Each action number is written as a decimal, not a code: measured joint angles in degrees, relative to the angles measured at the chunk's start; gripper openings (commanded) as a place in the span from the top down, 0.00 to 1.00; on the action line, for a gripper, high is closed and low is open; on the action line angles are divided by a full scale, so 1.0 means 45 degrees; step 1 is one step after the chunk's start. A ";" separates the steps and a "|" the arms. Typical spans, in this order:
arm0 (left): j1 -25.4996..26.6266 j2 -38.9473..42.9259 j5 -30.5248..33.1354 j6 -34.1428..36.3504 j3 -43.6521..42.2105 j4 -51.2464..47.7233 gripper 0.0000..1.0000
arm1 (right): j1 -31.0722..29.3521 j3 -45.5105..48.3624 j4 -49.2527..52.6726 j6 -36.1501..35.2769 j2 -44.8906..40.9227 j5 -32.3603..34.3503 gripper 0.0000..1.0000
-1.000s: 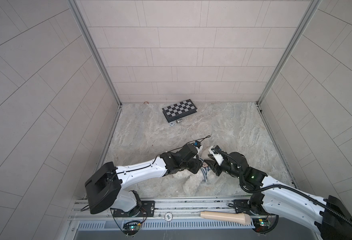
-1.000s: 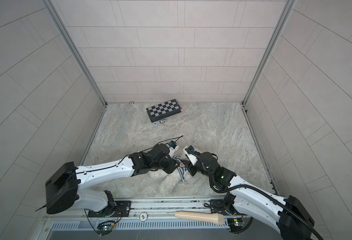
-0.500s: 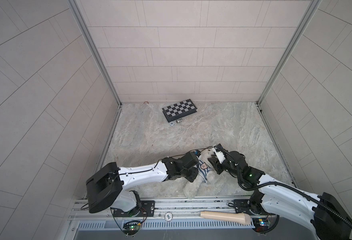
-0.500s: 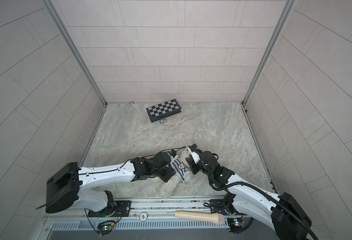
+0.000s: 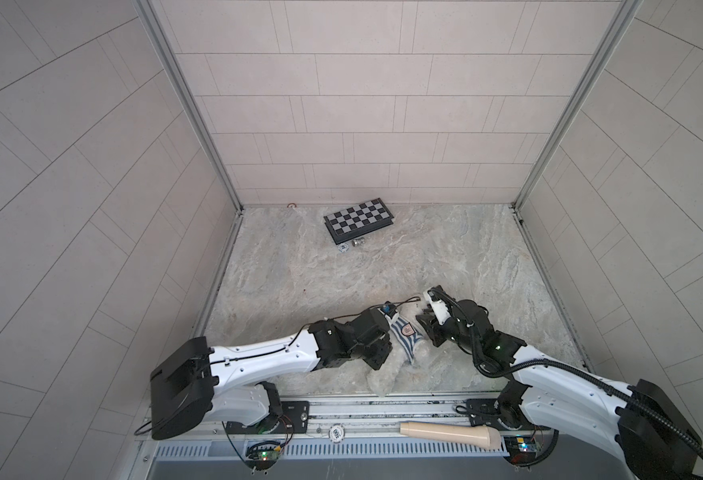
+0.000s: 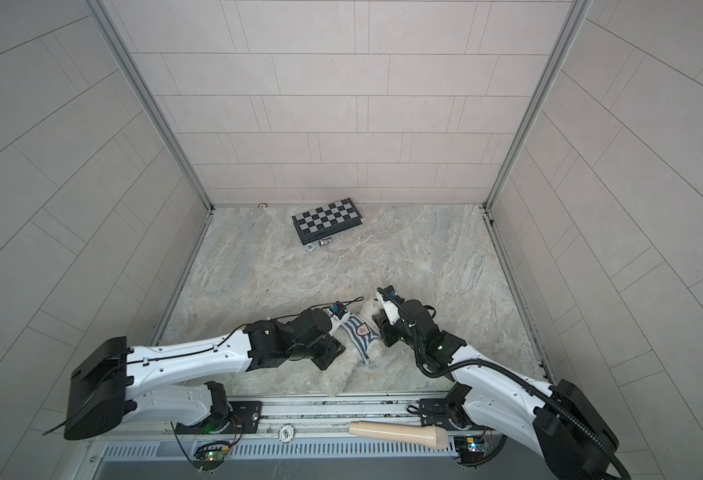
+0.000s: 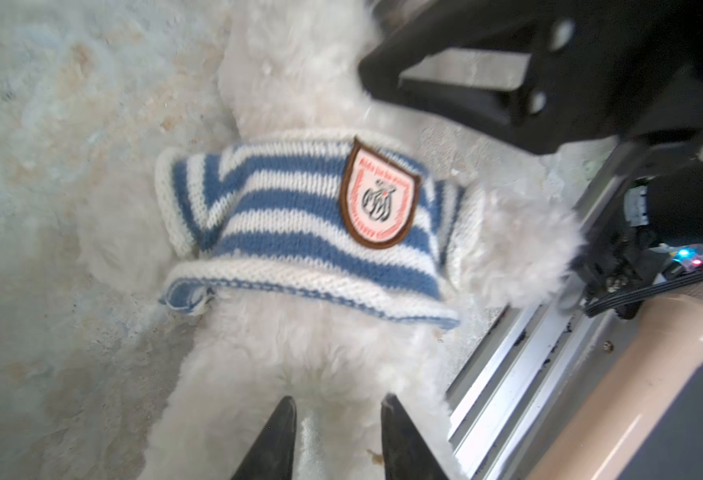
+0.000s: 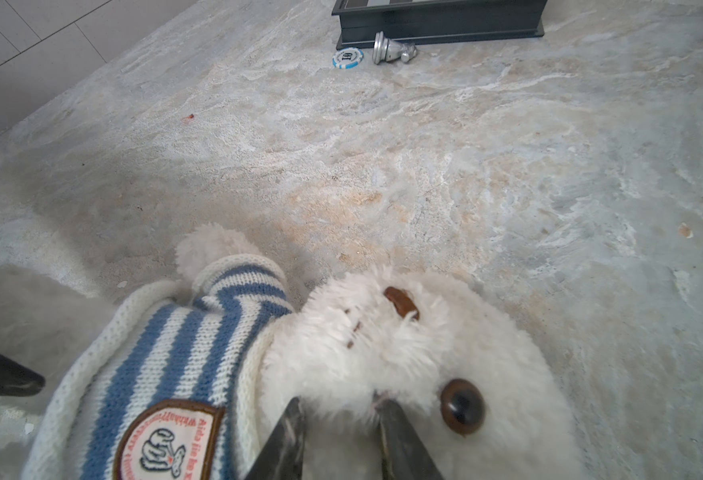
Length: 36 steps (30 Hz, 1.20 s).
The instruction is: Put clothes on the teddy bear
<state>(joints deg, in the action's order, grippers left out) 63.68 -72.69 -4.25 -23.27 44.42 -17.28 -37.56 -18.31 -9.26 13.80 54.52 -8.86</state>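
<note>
The bear [image 8: 403, 357] lies on its back on the table [image 8: 424, 145], close to the front edge, between the two arms. The shirt [image 7: 299, 216] already covers its chest, though one corner of the hem is folded. The left gripper [image 7: 337, 409] stands over the lower belly and the right gripper [image 8: 341, 411] at the cheek. Each has its jaws a little apart with fur between, and whether they pinch it one cannot tell. A pull on the fur may slide the light bear toward the rail [image 7: 507, 374]. A tip that catches the knit may drag the shirt upward.
</note>
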 measured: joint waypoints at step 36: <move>0.0063 -0.2992 0.0384 0.0539 0.0816 0.1093 0.57 | 0.0175 0.0563 -0.0651 0.0942 -0.0267 0.0369 0.67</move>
<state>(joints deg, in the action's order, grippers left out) 63.96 -86.15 -2.52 -20.84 48.10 -12.36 -36.77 -15.77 -12.19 18.04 53.32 -7.20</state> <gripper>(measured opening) 0.427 0.331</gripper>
